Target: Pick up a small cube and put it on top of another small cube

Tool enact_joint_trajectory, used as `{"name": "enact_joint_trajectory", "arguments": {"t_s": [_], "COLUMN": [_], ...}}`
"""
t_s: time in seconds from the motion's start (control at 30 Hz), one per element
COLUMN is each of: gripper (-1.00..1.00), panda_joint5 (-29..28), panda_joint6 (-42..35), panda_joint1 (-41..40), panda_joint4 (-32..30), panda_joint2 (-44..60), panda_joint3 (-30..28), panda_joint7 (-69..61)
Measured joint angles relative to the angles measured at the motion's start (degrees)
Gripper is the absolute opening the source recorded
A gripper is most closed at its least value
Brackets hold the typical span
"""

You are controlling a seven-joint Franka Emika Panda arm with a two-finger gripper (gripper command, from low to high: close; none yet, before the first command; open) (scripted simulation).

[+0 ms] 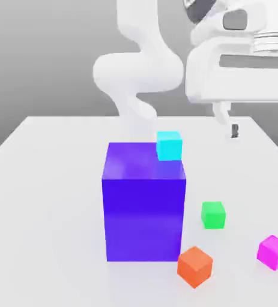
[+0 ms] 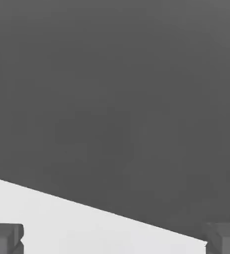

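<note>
While pincer point(image 1: 261, 130) gapes, magenta cube point(image 1: 274, 252), green cube point(image 1: 213, 215)

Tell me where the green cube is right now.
In the exterior view, the green cube sits on the white table just off the blue block's right side, between that block and the magenta cube.

Blue block point(image 1: 144, 207) obstructs left of green cube point(image 1: 213, 215); gap between green, magenta cubes point(image 1: 274, 252).
</note>
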Motion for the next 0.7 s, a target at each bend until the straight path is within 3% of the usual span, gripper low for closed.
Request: {"name": "enact_joint_trajectory", "arguments": {"t_s": [0.37,0.53,0.57,0.7], "gripper": [0.0,0.0,-1.0,-1.0], "panda_joint5": [-7.6,-13.7,-14.5,-14.5], "panda_joint6": [8.6,15.7,16.7,16.8], "panda_joint1": [9.4,14.8,15.6,15.6], "panda_joint4": [-3.3,-1.5,-1.2,-1.2], "panda_joint2": [23.3,33.7,35.1,35.1], "panda_joint3": [4.2,-1.2,-2.2,-2.2], "panda_joint7": [6.2,10.9,11.6,11.6]}}
